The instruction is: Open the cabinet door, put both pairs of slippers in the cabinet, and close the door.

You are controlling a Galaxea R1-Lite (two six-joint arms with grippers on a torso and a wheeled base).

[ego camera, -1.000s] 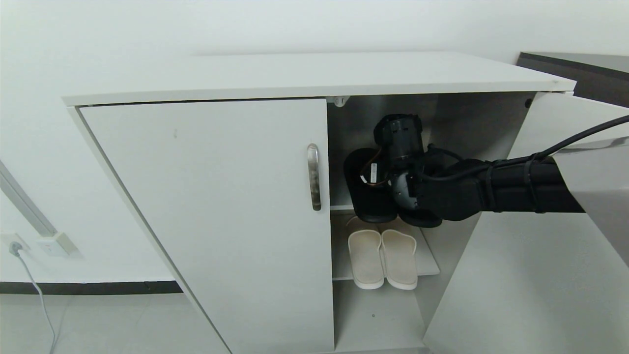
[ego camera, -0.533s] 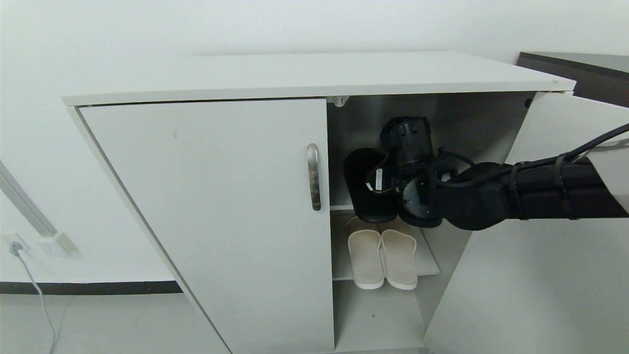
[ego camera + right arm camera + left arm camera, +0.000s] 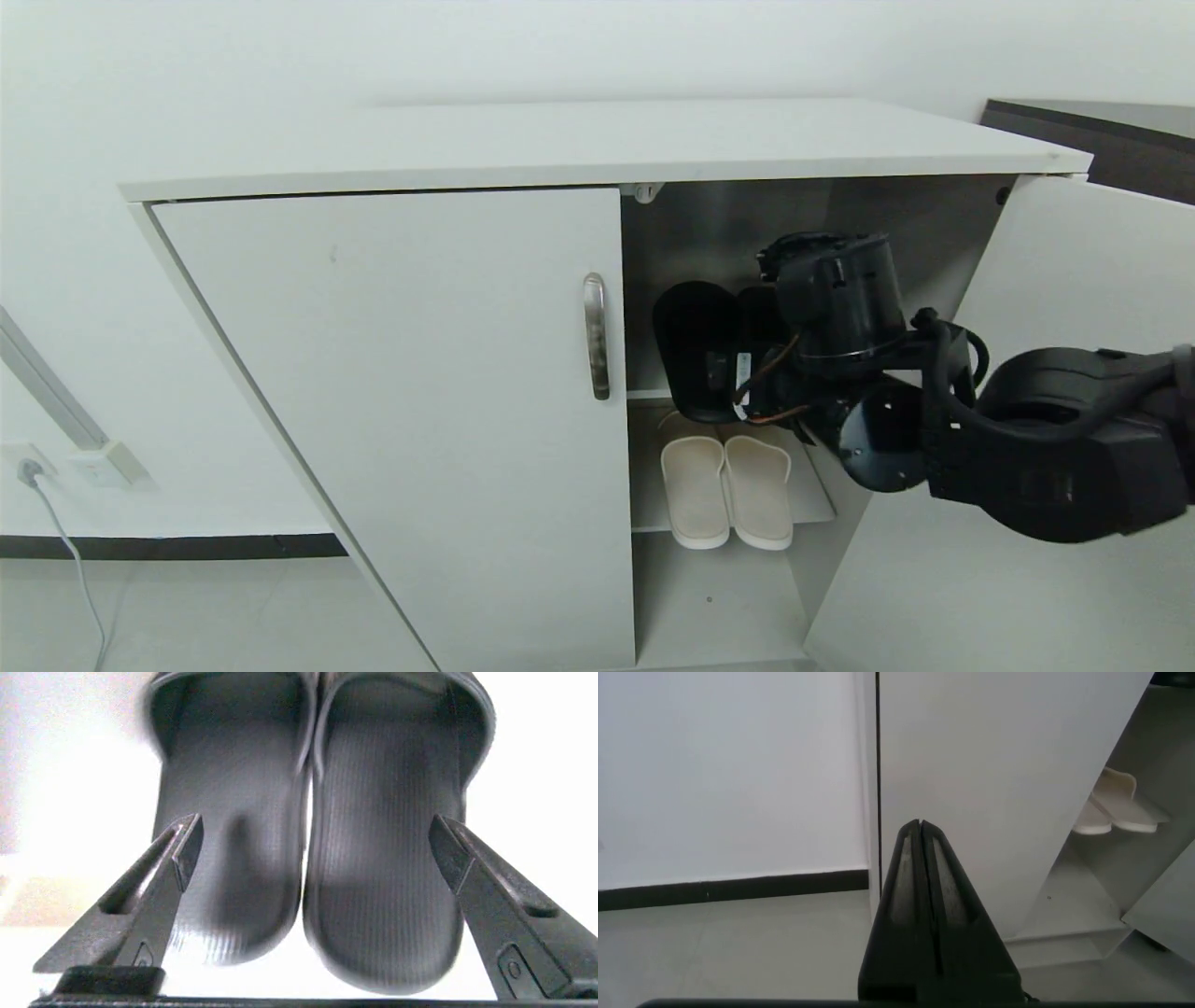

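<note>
In the head view, a white cabinet (image 3: 597,140) stands against the wall with its left door (image 3: 420,420) closed, a metal handle (image 3: 596,336) at that door's inner edge, and its right door (image 3: 1083,271) swung wide open. The black slippers (image 3: 698,350) sit side by side on the upper shelf, heels at its front edge. The white slippers (image 3: 726,490) lie on the shelf below, heels jutting a little past its front edge. The right arm (image 3: 1055,467) hangs just in front of the opening, its wrist partly covering the black pair. A wall socket (image 3: 28,467) with a cable sits low on the wall, well left of the cabinet. In the left wrist view, the left gripper (image 3: 920,826) has its fingers pressed together on nothing, in front of the closed door, with the white pair off to one side on its shelf. In the right wrist view, the right gripper (image 3: 315,831) has its fingers spread wide, one beside each outer edge of the black pair's heels; I cannot tell whether they touch.
</note>
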